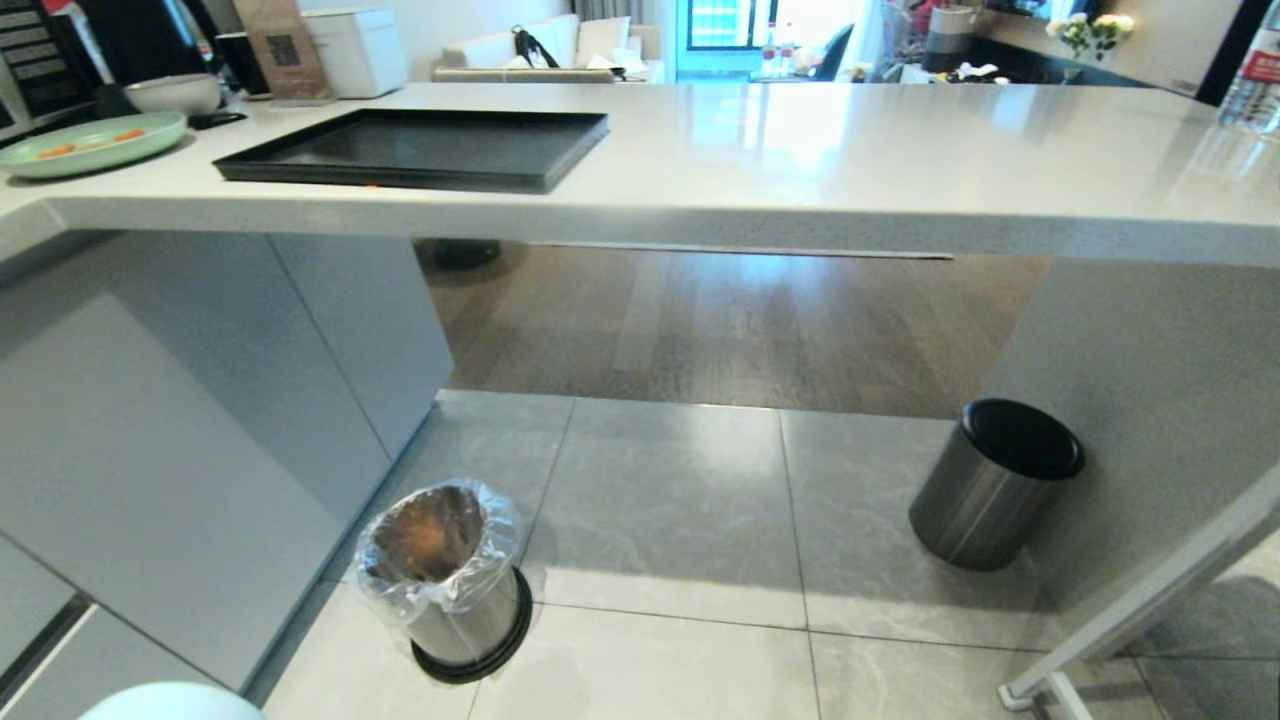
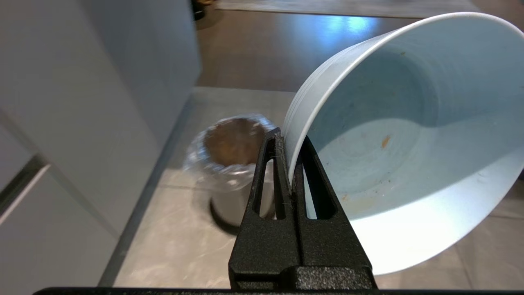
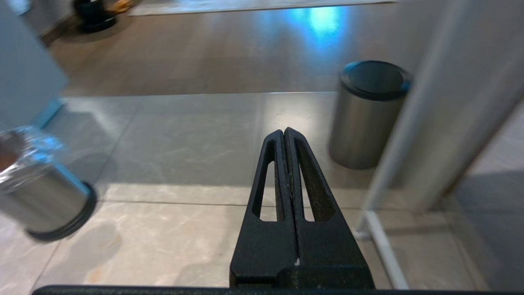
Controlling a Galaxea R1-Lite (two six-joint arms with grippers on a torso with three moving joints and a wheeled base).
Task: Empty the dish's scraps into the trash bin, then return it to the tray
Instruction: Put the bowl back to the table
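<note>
Pale-blue dish (image 2: 409, 135) pinched in left hand (image 2: 290, 164), only smears inside.

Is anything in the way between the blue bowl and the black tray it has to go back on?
The counter's edge is: the left gripper holds the bowl low, near the trash bin, and the tray sits up on the counter, with nothing on it.

Bright window light glared on the counter (image 1: 800, 150) at the top of the head view. The trash bin (image 2: 231, 164) looked blurry in both wrist views.
</note>
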